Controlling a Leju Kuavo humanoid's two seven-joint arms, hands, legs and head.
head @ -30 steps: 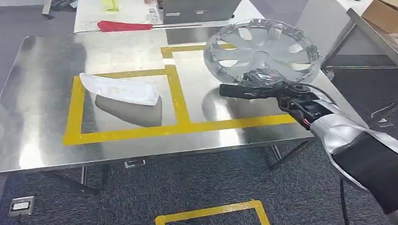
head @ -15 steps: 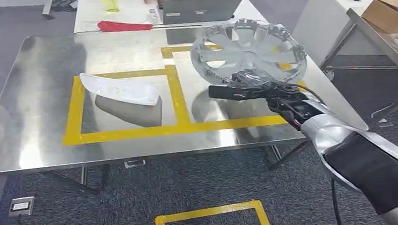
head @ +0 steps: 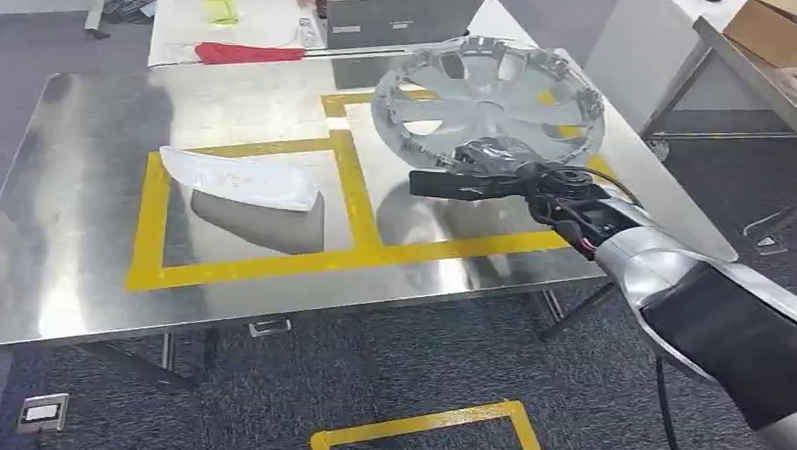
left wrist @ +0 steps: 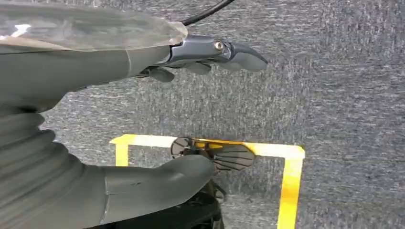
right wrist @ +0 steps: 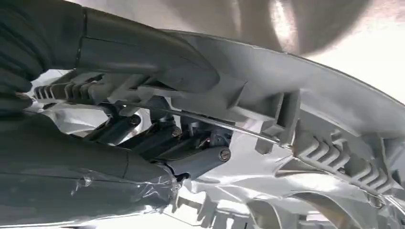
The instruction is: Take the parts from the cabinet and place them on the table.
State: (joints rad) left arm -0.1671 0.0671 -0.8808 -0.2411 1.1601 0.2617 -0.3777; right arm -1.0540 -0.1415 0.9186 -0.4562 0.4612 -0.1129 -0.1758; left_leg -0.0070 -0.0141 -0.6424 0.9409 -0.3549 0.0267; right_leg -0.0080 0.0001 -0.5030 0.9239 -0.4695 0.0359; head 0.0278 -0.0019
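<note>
Right of centre in the head view, a round silver plastic wheel cover [head: 491, 96] is gripped at its near rim by the right hand [head: 496, 173] and held above the shiny steel table [head: 84, 224], apparently clear of the surface. Left of it, a white curved panel [head: 241, 179] is seen lying inside the yellow tape rectangle [head: 146, 226]. The left hand [left wrist: 143, 119] is seen over grey carpet, its fingers spread around nothing.

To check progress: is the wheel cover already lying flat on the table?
No, the right hand holds the wheel cover tilted above the table.
</note>
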